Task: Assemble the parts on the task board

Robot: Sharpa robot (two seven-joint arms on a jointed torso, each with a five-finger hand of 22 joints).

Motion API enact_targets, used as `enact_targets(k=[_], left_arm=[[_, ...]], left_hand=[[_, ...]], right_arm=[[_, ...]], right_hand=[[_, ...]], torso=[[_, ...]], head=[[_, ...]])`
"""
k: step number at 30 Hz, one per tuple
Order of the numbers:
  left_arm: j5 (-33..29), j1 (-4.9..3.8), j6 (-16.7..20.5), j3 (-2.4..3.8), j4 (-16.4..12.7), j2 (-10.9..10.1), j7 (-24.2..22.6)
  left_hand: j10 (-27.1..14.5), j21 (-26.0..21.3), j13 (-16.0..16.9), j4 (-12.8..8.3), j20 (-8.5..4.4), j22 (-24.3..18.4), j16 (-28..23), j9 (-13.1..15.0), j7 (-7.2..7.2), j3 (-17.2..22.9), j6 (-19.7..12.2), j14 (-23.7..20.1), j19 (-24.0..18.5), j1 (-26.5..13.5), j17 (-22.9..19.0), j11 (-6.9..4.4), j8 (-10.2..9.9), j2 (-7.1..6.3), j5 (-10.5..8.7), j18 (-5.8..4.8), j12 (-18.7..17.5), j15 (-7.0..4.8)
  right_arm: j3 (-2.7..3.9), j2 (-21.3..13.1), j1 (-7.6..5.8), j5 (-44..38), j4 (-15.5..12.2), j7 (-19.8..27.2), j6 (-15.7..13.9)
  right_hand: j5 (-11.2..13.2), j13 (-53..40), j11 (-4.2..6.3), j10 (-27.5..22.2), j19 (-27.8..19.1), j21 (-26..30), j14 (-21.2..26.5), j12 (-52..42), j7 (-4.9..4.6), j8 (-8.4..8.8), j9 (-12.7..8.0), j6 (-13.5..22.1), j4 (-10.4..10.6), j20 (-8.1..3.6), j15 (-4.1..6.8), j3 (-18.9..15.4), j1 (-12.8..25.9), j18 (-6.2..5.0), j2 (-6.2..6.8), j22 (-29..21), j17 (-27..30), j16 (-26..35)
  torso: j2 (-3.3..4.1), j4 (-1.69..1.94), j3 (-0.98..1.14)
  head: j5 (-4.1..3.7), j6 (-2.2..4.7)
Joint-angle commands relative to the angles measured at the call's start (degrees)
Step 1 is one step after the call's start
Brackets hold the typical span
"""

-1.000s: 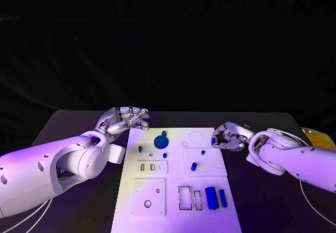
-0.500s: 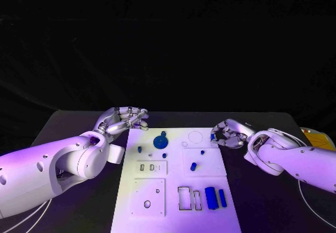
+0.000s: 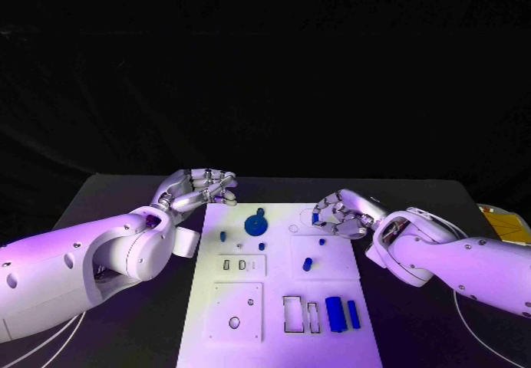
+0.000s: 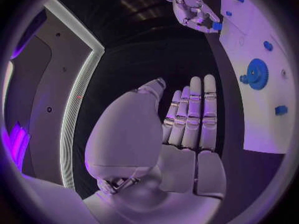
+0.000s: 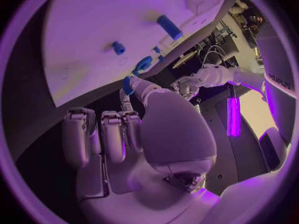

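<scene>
1. Right hand (image 3: 341, 214) over the far right part of the white board (image 3: 332, 330), fingers curled in, pinching a small blue piece (image 5: 127, 85) between thumb and a fingertip; the piece also shows at the fingertips in the left wrist view (image 4: 216, 26).
2. Left hand (image 3: 199, 190) just off the board's far left corner, above the black table (image 3: 122, 199). Left wrist view: fingers straight and side by side, thumb apart, nothing in it.
3. Blue gear (image 3: 255, 223) sits on the board's far left area, between the two hands.
4. Small blue pegs (image 3: 307, 263) stand near the board's middle.
5. Blue bars (image 3: 334, 313) lie upright-lengthwise at the near right, beside rectangular slots (image 3: 292, 313).
6. Yellow object (image 3: 507, 222) at the table's right edge, well apart from the board.
</scene>
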State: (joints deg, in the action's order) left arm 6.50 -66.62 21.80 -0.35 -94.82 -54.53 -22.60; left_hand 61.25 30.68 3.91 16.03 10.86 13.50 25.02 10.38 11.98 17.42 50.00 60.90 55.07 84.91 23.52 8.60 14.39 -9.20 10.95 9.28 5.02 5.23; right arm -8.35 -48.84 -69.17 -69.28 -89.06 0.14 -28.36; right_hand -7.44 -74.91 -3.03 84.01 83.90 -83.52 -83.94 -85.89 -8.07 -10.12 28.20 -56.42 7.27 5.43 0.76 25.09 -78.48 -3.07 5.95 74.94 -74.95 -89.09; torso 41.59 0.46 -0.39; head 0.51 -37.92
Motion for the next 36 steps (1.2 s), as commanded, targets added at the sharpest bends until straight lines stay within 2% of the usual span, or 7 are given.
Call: enact_targets(k=[1,9,11,14,21,29,36], left_arm=[[-0.2,-0.05,-1.0,0.04,0.5,0.2,-0.2],[-0.2,-0.05,-0.9,0.04,1.1,0.3,-0.3],[-0.2,-0.05,-0.9,0.04,1.1,0.3,-0.2],[-0.2,-0.05,-1.0,0.04,1.2,0.4,-0.2],[-0.2,-0.06,-1.1,0.04,1.1,0.6,-0.2],[-0.2,-0.06,-1.1,0.04,1.0,0.6,-0.1],[-0.2,-0.06,-1.1,0.04,1.0,0.5,-0.1]], left_hand=[[0.1,0.4,0.1,0.1,-0.17,0.0,0.4,0.0,0.09,0.3,-0.4,-0.3,-0.4,0.4,0.1,0.17,-0.2,0.03,-0.27,1.01,-0.4,0.04],[0.1,0.5,0.1,0.0,-0.17,0.1,0.4,0.1,0.06,0.3,-0.3,-0.4,-0.4,0.5,0.1,0.15,-0.2,0.04,-0.26,1.01,-0.4,0.03],[0.2,0.5,0.1,0.0,-0.17,0.1,0.4,0.1,0.04,0.4,-0.3,-0.4,-0.4,0.6,0.2,0.14,-0.2,0.05,-0.25,1.01,-0.4,0.03],[0.2,0.5,0.1,0.0,-0.17,0.1,0.4,0.1,0.04,0.4,-0.3,-0.4,-0.4,0.6,0.2,0.14,-0.2,0.05,-0.25,1.01,-0.4,0.03],[0.2,0.5,0.1,0.0,-0.17,0.1,0.4,0.1,0.04,0.4,-0.3,-0.4,-0.4,0.6,0.2,0.14,-0.2,0.05,-0.25,1.01,-0.4,0.03],[0.2,0.5,0.1,0.0,-0.17,0.1,0.4,0.1,0.04,0.4,-0.3,-0.4,-0.4,0.6,0.2,0.14,-0.2,0.05,-0.25,1.01,-0.4,0.03],[0.2,0.5,0.1,0.0,-0.17,0.1,0.4,0.1,0.04,0.4,-0.3,-0.4,-0.4,0.6,0.2,0.14,-0.2,0.05,-0.25,1.01,-0.4,0.03]], right_arm=[[0.0,1.3,0.0,-1.9,-1.1,-4.6,-0.8],[-0.04,5.5,0.72,-5.3,-2.5,-8.4,-0.8],[-0.06,6.5,1.12,-6.2,-2.8,-9.0,-0.8],[-0.11,8.4,1.86,-8.0,-3.1,-9.8,-0.4],[-0.34,11.6,3.33,-11.1,-3.0,-11.4,0.6],[-0.54,14.0,4.94,-13.6,-2.2,-12.8,1.4],[-0.63,14.9,5.5,-14.5,-1.9,-13.2,1.9]], right_hand=[[-0.1,-10.5,0.33,2.5,1.4,-0.1,-5.5,0.0,0.85,-0.53,0.7,-1.1,-0.1,-0.42,0.49,0.3,0.5,1.12,0.17,8.5,-12.2,-0.3],[0.0,-10.5,0.38,2.4,1.4,-0.1,-5.5,0.0,0.9,-0.62,0.8,-1.2,-0.1,-0.47,0.54,0.4,0.7,1.12,0.3,8.5,-12.2,-0.3],[-0.1,-10.4,0.41,2.4,1.4,-0.1,-5.5,0.1,0.92,-0.65,0.8,-1.2,-0.1,-0.48,0.54,0.4,0.7,1.13,0.3,8.6,-12.2,-0.3],[-0.1,-10.4,0.42,2.4,1.4,0.0,-5.5,0.1,0.93,-0.66,0.8,-1.3,-0.1,-0.48,0.55,0.4,0.8,1.11,0.31,8.5,-12.2,-0.3],[-0.1,-10.3,0.43,2.4,1.4,0.0,-5.5,0.1,0.94,-0.66,0.8,-1.2,-0.1,-0.49,0.55,0.4,0.8,1.11,0.39,8.5,-12.2,-0.3],[-0.1,-10.4,0.45,2.4,1.4,0.0,-5.5,0.1,0.95,-0.66,0.8,-1.2,-0.2,-0.52,0.57,0.4,0.9,1.09,0.53,8.4,-12.2,-0.3],[-0.2,-10.4,0.46,2.4,1.4,0.0,-5.5,0.1,0.96,-0.68,0.8,-1.2,-0.1,-0.54,0.58,0.4,1.1,1.09,0.65,8.5,-12.2,-0.3]], torso=[[-0.26,0.29,-0.01],[-0.31,0.37,-0.11],[-0.29,0.1,-0.02],[-0.24,0.04,0.04],[-0.25,0.12,-0.06],[-0.24,0.11,0.04],[-0.2,0.04,0.06]], head=[[0.34,-0.4],[1.39,-0.9],[1.77,-0.92],[2.51,-1.18],[2.75,-1.54],[3.1,-1.95],[3.38,-2.25]])
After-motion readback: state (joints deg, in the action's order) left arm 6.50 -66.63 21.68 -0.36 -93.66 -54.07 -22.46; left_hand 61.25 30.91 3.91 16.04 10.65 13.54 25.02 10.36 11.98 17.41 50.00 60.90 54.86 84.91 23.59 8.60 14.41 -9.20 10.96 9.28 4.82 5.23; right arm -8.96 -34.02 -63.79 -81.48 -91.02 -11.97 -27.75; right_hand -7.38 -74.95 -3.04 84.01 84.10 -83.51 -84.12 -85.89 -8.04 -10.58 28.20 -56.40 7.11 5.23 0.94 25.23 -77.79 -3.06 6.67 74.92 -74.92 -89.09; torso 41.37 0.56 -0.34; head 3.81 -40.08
